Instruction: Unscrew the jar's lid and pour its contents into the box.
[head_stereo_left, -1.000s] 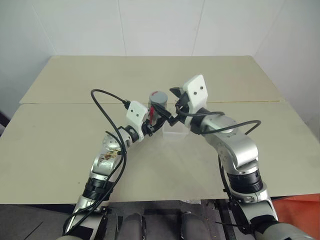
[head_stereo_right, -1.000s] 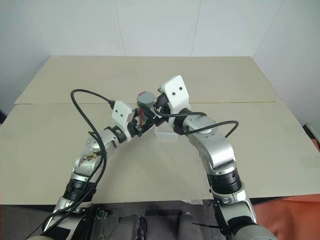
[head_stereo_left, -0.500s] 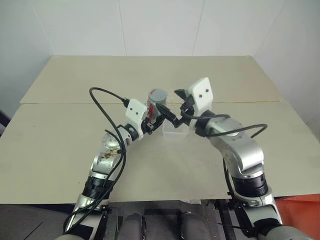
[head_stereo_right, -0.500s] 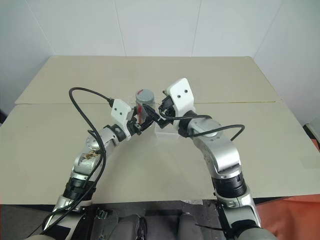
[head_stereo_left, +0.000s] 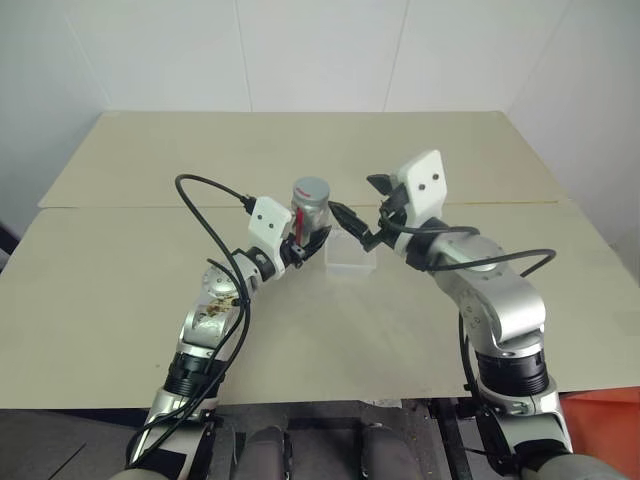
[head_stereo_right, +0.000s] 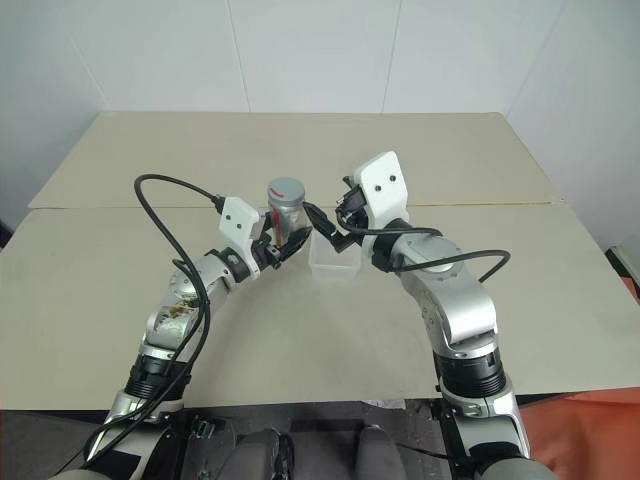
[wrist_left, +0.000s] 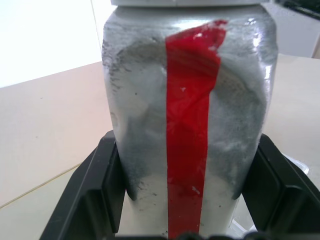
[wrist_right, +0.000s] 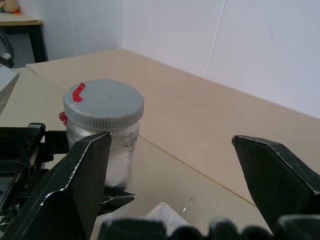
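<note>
Jar (head_stereo_left: 309, 207) stands upright above the desk (head_stereo_left: 120, 270), clamped low on its body by the left gripper (head_stereo_left: 312, 235). Lid (wrist_right: 103, 102) sits on the jar, red stripe (wrist_left: 192, 130) down the side. Right gripper (head_stereo_left: 362, 215) is spread wide, beside the jar and above the clear box (head_stereo_right: 334, 258), grasping nothing.

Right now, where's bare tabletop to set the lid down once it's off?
Free: the beige tabletop on the left outboard of the left arm, the right side beyond the right arm, and the far strip behind the seam. Crowded: centre, where the silvery red-striped jar, clear plastic box and both claws meet.
</note>
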